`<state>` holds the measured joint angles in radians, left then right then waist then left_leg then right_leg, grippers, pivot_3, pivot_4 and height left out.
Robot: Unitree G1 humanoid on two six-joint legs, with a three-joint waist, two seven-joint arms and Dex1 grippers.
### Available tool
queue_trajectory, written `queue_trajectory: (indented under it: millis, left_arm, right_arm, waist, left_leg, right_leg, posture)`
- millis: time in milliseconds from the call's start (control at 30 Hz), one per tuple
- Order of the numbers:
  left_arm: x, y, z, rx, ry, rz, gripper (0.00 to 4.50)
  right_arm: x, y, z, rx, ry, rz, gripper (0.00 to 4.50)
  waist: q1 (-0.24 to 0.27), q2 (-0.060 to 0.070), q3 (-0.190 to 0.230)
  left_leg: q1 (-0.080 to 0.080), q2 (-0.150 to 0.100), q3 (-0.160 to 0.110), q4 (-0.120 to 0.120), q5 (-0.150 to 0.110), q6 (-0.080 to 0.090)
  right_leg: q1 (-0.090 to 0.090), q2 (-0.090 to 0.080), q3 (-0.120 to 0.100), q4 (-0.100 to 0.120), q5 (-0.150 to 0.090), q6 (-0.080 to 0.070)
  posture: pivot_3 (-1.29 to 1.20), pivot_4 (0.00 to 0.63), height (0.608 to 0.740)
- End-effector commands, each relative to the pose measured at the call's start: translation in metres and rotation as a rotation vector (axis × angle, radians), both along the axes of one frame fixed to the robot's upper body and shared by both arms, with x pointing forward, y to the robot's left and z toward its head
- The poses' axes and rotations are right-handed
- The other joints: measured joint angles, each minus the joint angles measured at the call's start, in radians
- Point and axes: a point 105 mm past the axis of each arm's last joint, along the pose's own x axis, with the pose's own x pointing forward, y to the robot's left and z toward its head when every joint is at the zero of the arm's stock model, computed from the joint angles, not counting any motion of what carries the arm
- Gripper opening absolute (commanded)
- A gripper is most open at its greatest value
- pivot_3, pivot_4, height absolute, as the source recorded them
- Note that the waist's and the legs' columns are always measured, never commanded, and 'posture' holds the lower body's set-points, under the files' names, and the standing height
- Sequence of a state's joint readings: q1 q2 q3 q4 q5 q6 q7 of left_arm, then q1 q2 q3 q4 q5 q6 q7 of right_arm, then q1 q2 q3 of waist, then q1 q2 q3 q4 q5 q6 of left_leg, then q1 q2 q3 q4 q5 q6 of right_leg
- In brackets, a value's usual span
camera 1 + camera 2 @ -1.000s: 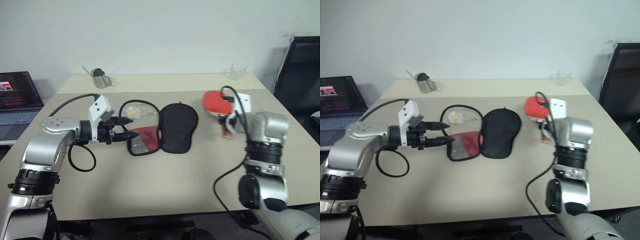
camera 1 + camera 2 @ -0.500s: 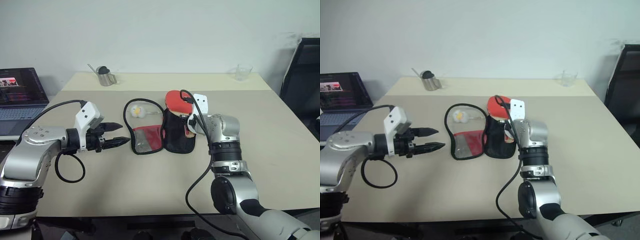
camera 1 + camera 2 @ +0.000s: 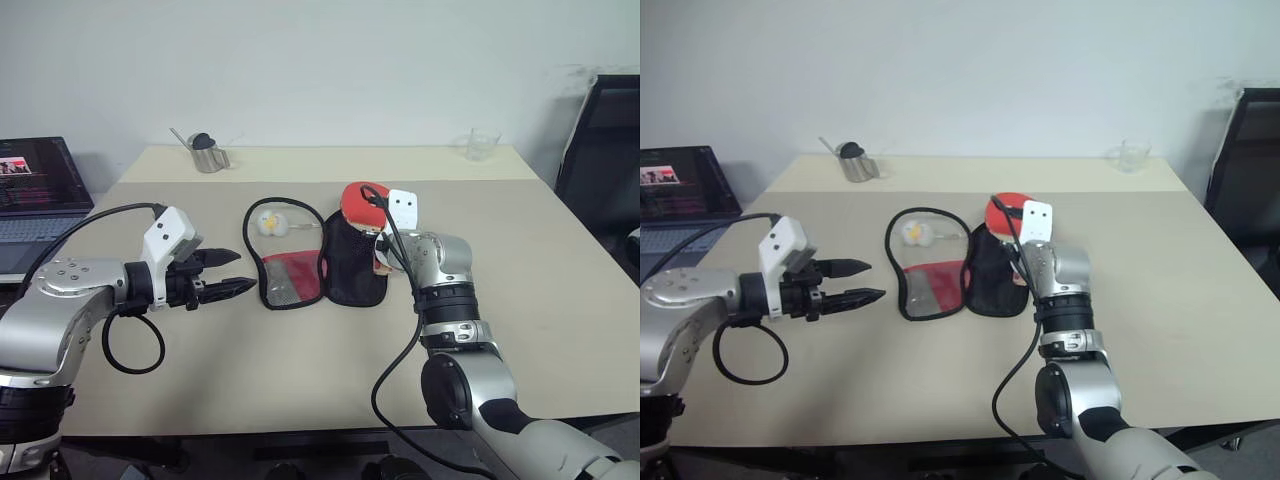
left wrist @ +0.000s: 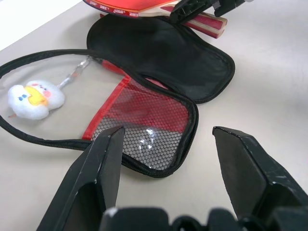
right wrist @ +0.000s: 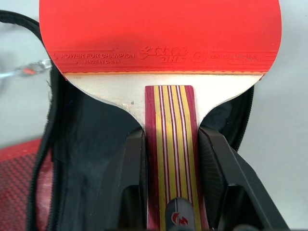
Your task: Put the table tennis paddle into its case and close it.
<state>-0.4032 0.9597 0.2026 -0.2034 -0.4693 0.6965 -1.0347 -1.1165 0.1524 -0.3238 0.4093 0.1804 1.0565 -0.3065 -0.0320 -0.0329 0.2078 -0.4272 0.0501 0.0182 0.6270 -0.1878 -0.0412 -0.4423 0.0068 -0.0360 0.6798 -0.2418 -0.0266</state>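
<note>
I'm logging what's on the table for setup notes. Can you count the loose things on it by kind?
Paddle: 1, held over the case by the right gripper
Case: 1, lying open
Plush charm on the case's cord: 1
Metal cup: 1
Clear glass: 1
Total: 5
</note>
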Motion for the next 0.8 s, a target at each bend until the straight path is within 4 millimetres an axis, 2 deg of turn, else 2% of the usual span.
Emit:
queue_trajectory:
  millis: [33, 800]
  left_arm:
    - [-0.001, 0.0, 0.013, 0.019, -0.046, -0.002, 3.18]
    - [-0.005, 0.002, 0.009, 0.033, -0.022, 0.005, 3.18]
  right_arm:
    - [-0.018, 0.05, 0.012, 0.098, -0.031, 0.122, 1.1]
    - [-0.043, 0.082, -0.021, 0.214, 0.163, 0.216, 1.1]
  waist:
    - [0.0, 0.0, 0.0]
    - [-0.001, 0.0, 0.0]
  left_leg:
    - [0.0, 0.0, 0.0, 0.0, 0.0, 0.0]
    - [0.0, 0.0, 0.0, 0.0, 0.0, 0.0]
  right_leg:
    - [0.0, 0.0, 0.0, 0.0, 0.0, 0.0]
    - [0.0, 0.0, 0.0, 0.0, 0.0, 0.0]
  posture:
    - [0.0, 0.15, 0.74]
    - [0.0, 0.15, 0.74]
